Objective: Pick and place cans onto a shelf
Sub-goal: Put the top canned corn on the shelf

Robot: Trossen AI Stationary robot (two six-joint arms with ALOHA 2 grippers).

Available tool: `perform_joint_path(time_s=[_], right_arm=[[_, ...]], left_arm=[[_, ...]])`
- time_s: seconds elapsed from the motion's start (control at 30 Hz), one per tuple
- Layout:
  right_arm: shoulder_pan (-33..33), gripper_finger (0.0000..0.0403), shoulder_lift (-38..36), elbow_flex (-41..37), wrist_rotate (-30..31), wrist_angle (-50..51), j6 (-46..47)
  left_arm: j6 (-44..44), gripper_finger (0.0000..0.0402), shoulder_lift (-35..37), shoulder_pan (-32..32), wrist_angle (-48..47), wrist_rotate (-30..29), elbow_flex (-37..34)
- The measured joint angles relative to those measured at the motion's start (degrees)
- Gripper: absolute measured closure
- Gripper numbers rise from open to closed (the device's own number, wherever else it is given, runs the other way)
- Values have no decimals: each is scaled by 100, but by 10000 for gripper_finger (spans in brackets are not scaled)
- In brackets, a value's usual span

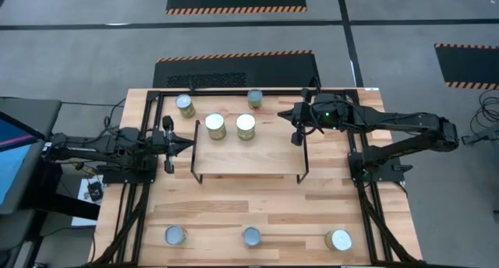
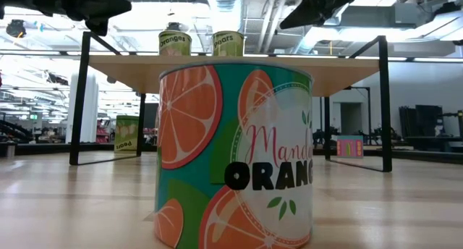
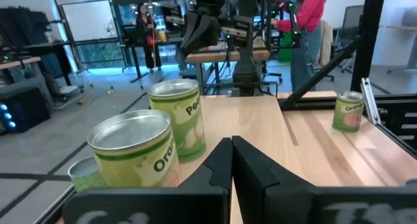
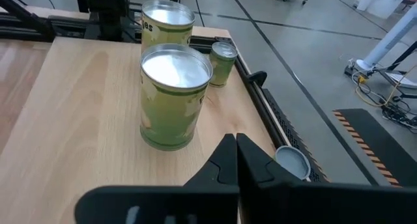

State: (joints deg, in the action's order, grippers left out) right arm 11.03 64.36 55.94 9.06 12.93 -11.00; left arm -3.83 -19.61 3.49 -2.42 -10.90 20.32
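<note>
Seven cans [image 1: 215, 126], one shelf [image 1: 257, 155], two arms with jaws closed

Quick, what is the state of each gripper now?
Left gripper: closed, holding nothing, at the shelf's left edge.
Right gripper: closed, holding nothing, at its right edge.

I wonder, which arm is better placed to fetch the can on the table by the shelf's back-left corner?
Left. The left tool sits at the left edge of the shelf, close to that can; the right tool is at the far end, beyond the two shelved cans.
</note>
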Motion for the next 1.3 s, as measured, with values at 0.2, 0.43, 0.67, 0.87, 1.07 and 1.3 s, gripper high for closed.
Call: perform_joint_path(time_s=[0.2,0.43,0.67,0.87,1.07,1.3], right_arm=[[130,399,71,4,-176,-166,2],[671,399,140,2,-319,-184,-143],[1663,399,33,-236,-301,410,-104],[2359,394,-226,-1074,-306,569,347],[2955,357,-130,-1233,-295,1382,779],[3234,302,491,-1232,-297,2024,462]], left_arm=[[1,401,242,0,-228,9,0],[-7,401,287,0,65,79,-299],[-18,401,505,0,820,122,-855],[-21,401,708,0,850,117,-855],[-18,401,741,0,840,105,-855],[-14,401,738,0,838,5,-855]])
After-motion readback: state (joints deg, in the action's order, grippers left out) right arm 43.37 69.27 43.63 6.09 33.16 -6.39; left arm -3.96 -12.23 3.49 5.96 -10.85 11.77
